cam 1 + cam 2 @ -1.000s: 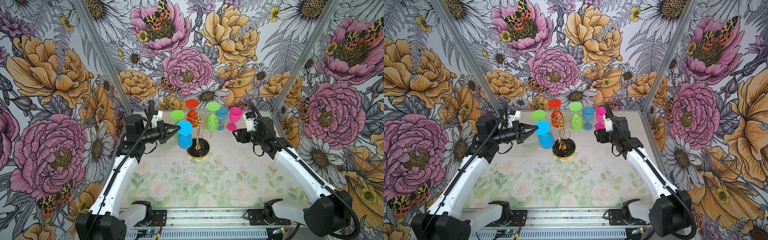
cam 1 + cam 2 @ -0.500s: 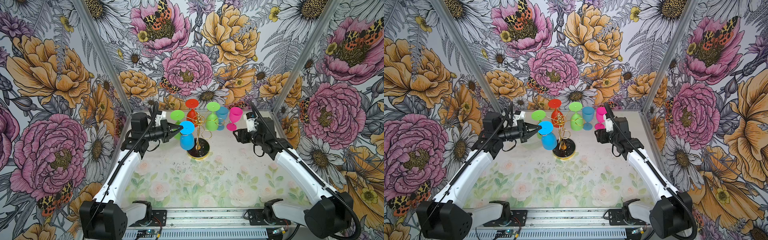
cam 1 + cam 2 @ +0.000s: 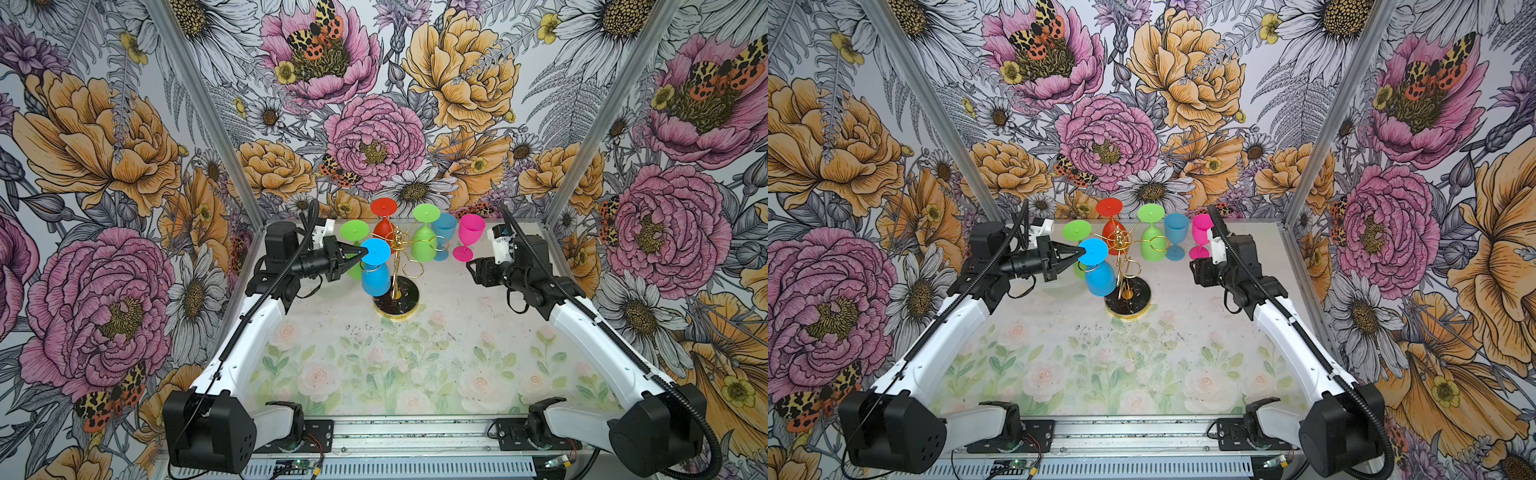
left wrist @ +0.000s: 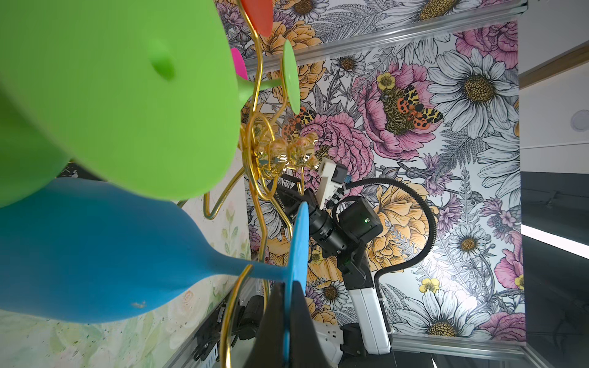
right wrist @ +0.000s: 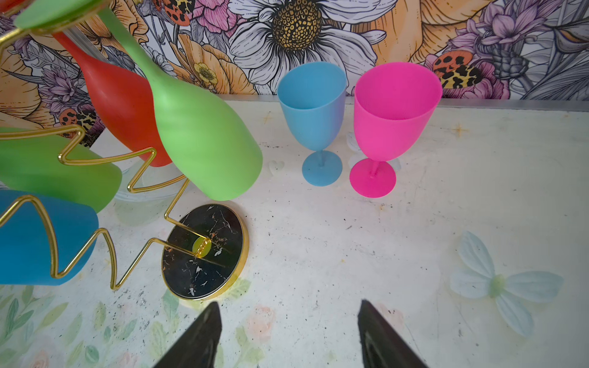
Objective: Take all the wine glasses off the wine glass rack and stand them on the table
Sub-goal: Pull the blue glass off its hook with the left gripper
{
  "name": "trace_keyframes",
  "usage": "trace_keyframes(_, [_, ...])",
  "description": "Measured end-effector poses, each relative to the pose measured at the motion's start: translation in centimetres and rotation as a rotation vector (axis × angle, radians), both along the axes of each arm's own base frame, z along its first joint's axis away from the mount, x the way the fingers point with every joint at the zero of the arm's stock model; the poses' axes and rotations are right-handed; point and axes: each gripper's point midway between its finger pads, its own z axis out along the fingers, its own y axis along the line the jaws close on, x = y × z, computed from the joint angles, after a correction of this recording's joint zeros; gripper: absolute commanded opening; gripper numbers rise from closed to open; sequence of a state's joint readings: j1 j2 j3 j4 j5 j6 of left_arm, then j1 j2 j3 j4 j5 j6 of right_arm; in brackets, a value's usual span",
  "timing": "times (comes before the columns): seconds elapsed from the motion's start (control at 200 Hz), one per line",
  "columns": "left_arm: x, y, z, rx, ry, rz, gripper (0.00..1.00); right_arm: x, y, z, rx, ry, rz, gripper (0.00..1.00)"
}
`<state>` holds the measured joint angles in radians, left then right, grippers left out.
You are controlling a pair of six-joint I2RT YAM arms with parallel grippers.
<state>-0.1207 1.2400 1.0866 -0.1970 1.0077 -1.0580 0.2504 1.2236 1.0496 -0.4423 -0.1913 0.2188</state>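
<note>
Left claw (image 3: 365, 251) was clamped on the round foot of the blue wine glass (image 3: 376, 277), fingers (image 4: 274, 318) pinching the disc's edge. The glass hung bowl-down from a looped arm of the wine glass rack (image 3: 401, 308), directly ahead of this claw. Right claw (image 5: 287, 331) stood apart, holding nothing, above the counter (image 5: 414, 255). The rack's black base lay just ahead of it. An upright pink glass (image 5: 393, 111) and a paler blue glass (image 5: 314, 105) stood farther ahead.

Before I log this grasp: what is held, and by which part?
The left gripper pinches the hanging blue wine glass by its foot's edge; the right gripper holds nothing.
</note>
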Motion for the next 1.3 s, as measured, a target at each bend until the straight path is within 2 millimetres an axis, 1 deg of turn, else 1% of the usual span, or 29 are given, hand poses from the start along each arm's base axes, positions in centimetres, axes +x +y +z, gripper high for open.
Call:
trace_keyframes(0.215, [0.4, 0.1, -0.1, -0.007, 0.01, 0.007, 0.0, 0.0, 0.0, 0.0, -0.002, 0.0, -0.002, 0.68])
trace_keyframes(0.726, [1.5, 1.7, -0.2, -0.012, 0.029, 0.076, 0.0, 0.0, 0.0, 0.0, -0.002, 0.0, -0.002, 0.68])
trace_keyframes(0.986, [0.6, 2.0, 0.2, -0.015, 0.014, 0.087, 0.0, 0.0, 0.0, 0.0, -0.001, 0.0, -0.002, 0.68])
trace_keyframes(1.301, [-0.5, 3.4, 0.0, -0.012, 0.003, 0.133, 0.0, 0.0, 0.0, 0.0, -0.001, 0.0, -0.002, 0.68])
